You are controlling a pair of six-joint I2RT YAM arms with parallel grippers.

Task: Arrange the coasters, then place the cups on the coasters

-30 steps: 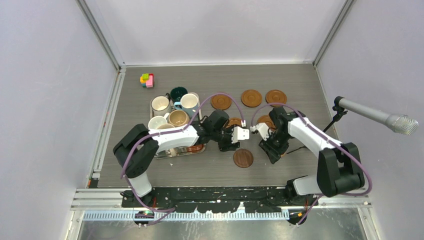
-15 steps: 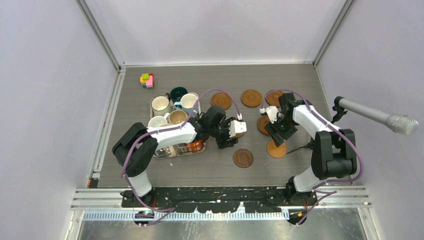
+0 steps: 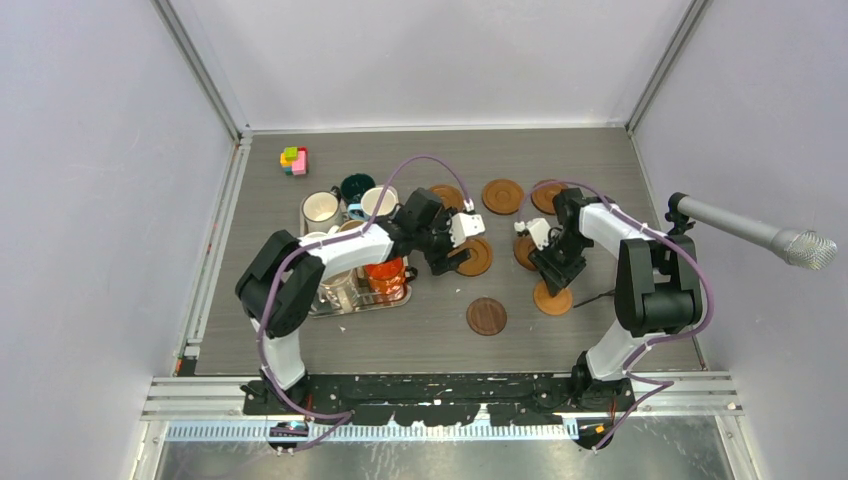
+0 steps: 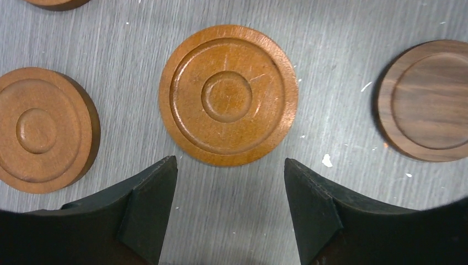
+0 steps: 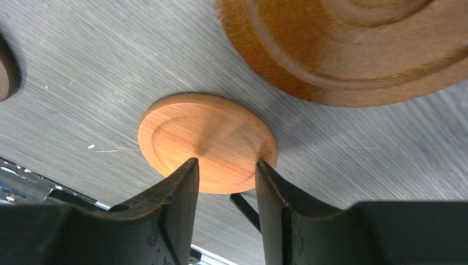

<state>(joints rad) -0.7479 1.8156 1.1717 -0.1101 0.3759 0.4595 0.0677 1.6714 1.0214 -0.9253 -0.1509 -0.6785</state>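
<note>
Several round brown coasters lie on the table. My left gripper point(image 3: 450, 248) point(image 4: 229, 165) hangs open just short of a ringed coaster point(image 3: 473, 257) point(image 4: 228, 95), apart from it. A dark brown coaster point(image 3: 486, 316) point(image 4: 427, 99) lies nearer the front. My right gripper point(image 3: 548, 262) point(image 5: 227, 164) stands narrowly open and empty above the table, between a brown coaster point(image 3: 524, 250) point(image 5: 353, 44) and the light orange-tan coaster point(image 3: 552, 298) point(image 5: 207, 138). The cups stand at the left: white point(image 3: 321, 207), dark green point(image 3: 356, 186), light blue point(image 3: 377, 202) and orange point(image 3: 383, 275); others are hidden under my left arm.
The cups crowd a silver tray point(image 3: 345, 303) at the left. More coasters lie at the back point(image 3: 502, 196) point(image 3: 545, 195) point(image 3: 445, 194). A coloured block toy point(image 3: 294, 160) sits far left. A microphone point(image 3: 750, 230) reaches in from the right, its black stand leg point(image 5: 245, 212) showing between my right fingers.
My left gripper opened and moved toward the back, just short of the ringed coaster. My right gripper came down a little, moved toward the back and narrowed.
</note>
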